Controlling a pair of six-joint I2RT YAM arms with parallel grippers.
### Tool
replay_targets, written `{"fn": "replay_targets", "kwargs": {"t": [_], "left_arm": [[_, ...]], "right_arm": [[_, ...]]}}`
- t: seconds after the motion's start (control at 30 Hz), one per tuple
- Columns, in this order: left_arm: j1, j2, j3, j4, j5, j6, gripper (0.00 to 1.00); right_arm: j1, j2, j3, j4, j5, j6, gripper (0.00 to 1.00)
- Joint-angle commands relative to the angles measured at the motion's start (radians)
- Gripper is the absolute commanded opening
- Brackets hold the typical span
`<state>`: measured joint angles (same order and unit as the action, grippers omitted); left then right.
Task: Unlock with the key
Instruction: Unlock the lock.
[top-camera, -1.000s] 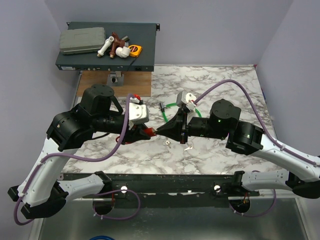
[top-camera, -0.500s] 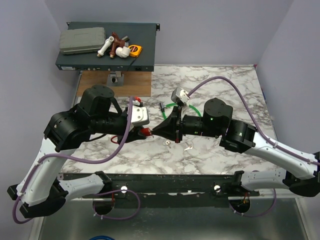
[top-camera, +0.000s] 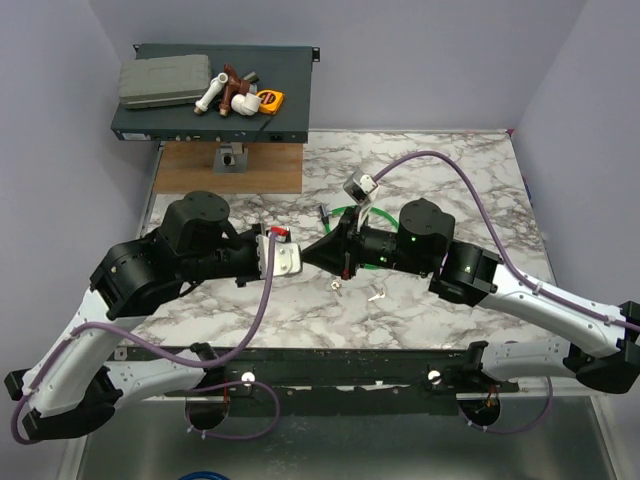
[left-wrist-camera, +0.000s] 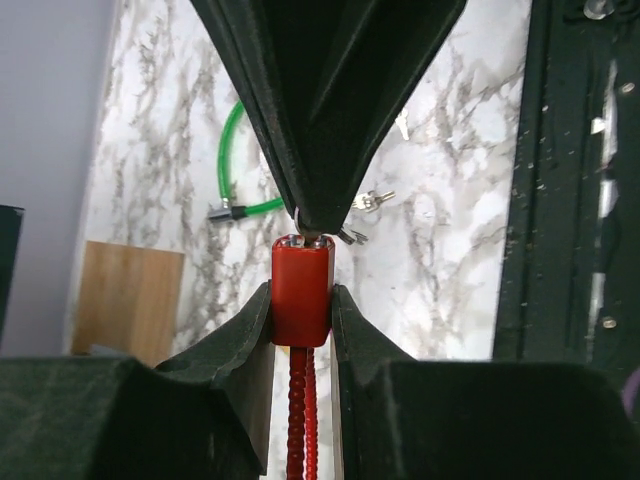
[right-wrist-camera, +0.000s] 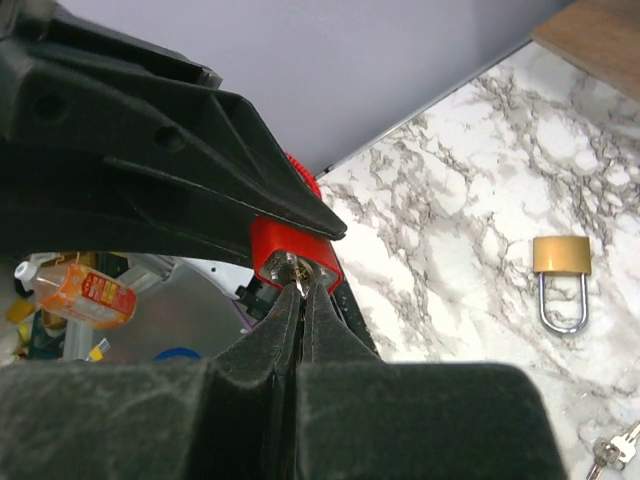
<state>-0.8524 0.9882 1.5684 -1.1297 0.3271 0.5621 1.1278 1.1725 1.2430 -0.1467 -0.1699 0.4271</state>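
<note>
My left gripper (left-wrist-camera: 300, 300) is shut on the sides of a red lock (left-wrist-camera: 300, 290), held above the marble table; its red ribbed cable (left-wrist-camera: 298, 420) trails back between the fingers. My right gripper (right-wrist-camera: 300, 292) is shut on the small silvery key (right-wrist-camera: 301, 283), whose tip sits at the keyhole in the lock's metal end face (right-wrist-camera: 292, 266). In the left wrist view the right gripper (left-wrist-camera: 318, 222) comes down as a black wedge onto that face. From above, the two grippers meet tip to tip (top-camera: 305, 257) and the lock is mostly hidden.
A brass padlock (right-wrist-camera: 560, 265) lies on the marble. Loose keys (top-camera: 377, 294) and a green cable lock (top-camera: 345, 215) lie under the right arm. A wooden board (top-camera: 230, 167) and a dark case (top-camera: 215, 95) carrying tools sit at the back left.
The left wrist has rolled, bringing its camera down beside the lock. The right arm has reached further left and forward. Both grips stay the same.
</note>
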Motion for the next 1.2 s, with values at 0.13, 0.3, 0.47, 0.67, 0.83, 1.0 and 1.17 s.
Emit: {"fn": "replay_targets", "kwargs": {"t": [0.13, 0.3, 0.47, 0.67, 0.83, 1.0, 1.17], "left_arm": [[-0.153, -0.084, -0.186, 0.491, -0.174, 0.295, 0.00], [-0.199, -0.138, -0.280, 0.626, -0.240, 0.389, 0.00], [-0.258, -0.198, -0.397, 0.778, -0.302, 0.498, 0.00], [-0.324, -0.264, -0.540, 0.951, -0.362, 0.647, 0.00], [-0.363, -0.300, -0.617, 1.034, -0.384, 0.744, 0.00], [-0.369, -0.306, -0.619, 1.017, -0.389, 0.737, 0.00], [-0.370, -0.301, -0.593, 0.964, -0.404, 0.679, 0.00]], "right_arm": [[0.019, 0.017, -0.034, 0.046, -0.052, 0.103, 0.01], [-0.001, 0.016, -0.047, 0.052, -0.070, 0.137, 0.01], [-0.029, 0.011, -0.074, 0.099, -0.098, 0.195, 0.01], [-0.070, 0.006, -0.095, 0.137, -0.137, 0.257, 0.01], [-0.115, 0.001, -0.114, 0.175, -0.182, 0.316, 0.01], [-0.130, -0.009, -0.099, 0.174, -0.231, 0.328, 0.01], [-0.138, -0.044, -0.044, 0.065, -0.227, 0.278, 0.27]]}}
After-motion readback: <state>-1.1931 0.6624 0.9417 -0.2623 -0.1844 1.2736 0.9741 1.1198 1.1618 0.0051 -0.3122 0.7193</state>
